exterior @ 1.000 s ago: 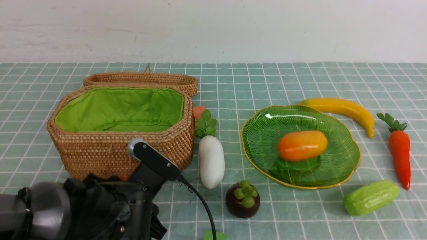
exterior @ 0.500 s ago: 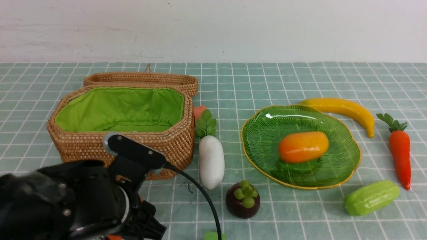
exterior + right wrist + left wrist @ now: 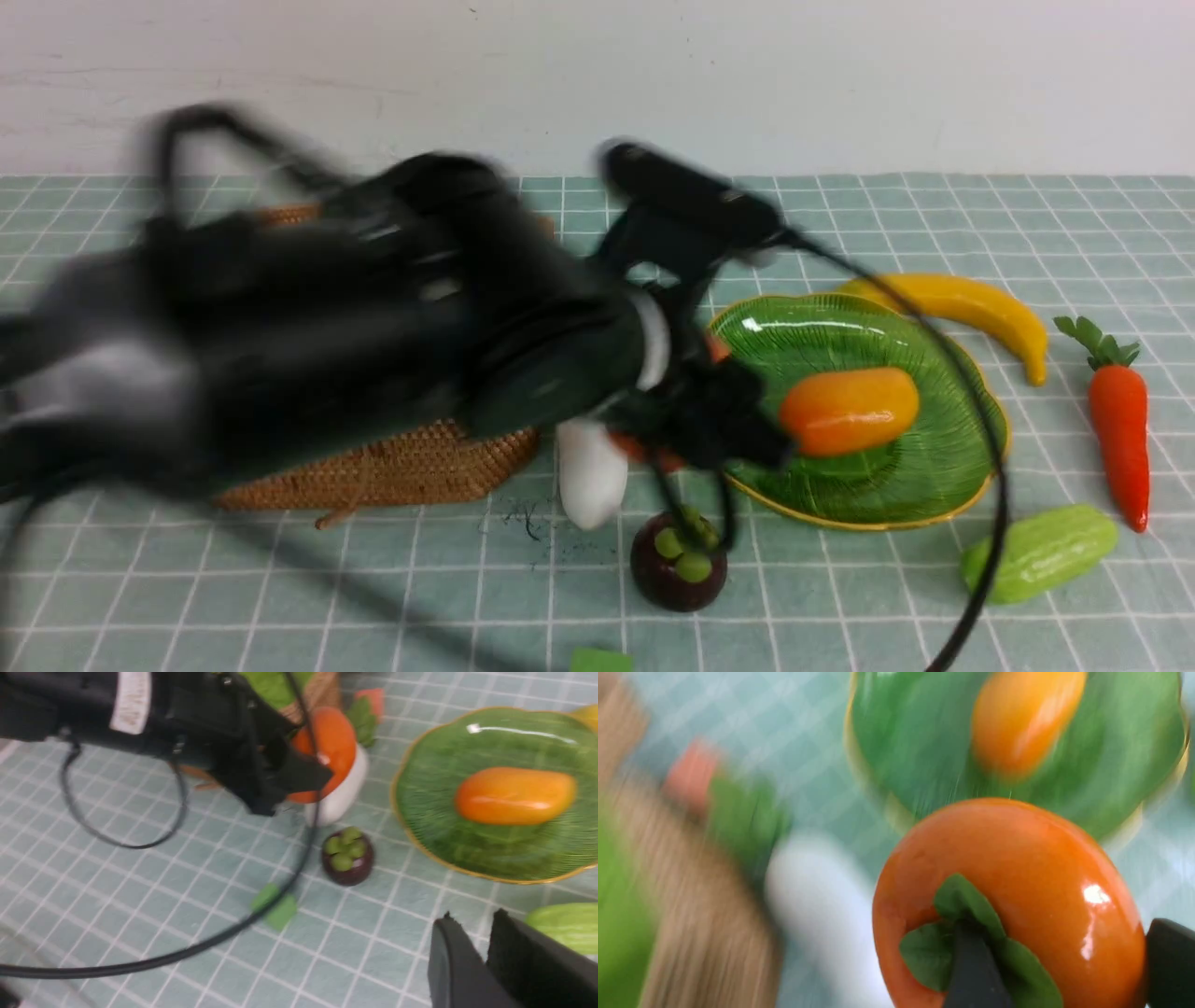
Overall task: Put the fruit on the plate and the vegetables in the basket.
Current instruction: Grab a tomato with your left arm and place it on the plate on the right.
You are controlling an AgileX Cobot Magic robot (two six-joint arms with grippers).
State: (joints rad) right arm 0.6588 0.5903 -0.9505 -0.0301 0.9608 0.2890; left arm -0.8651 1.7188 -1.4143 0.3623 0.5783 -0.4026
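Left gripper [image 3: 1059, 970] jaws clamping persimmon [image 3: 1017, 896] near plate [image 3: 934, 485]; right gripper [image 3: 486, 947] jaws nearly closed, empty

The worktop [image 3: 822, 607] wears a pale green checked cloth. Directly on it lie the wicker basket [image 3: 392, 471], white radish [image 3: 590, 476], mangosteen [image 3: 679, 569], green plate [image 3: 943, 467], banana [image 3: 971, 303], carrot [image 3: 1118, 429], cucumber [image 3: 1041, 553] and a small green block [image 3: 600, 661].

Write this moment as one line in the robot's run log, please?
left claw: shut on persimmon, carrying toward plate | right claw: empty, nearly closed | on plate: mango | basket: contents hidden
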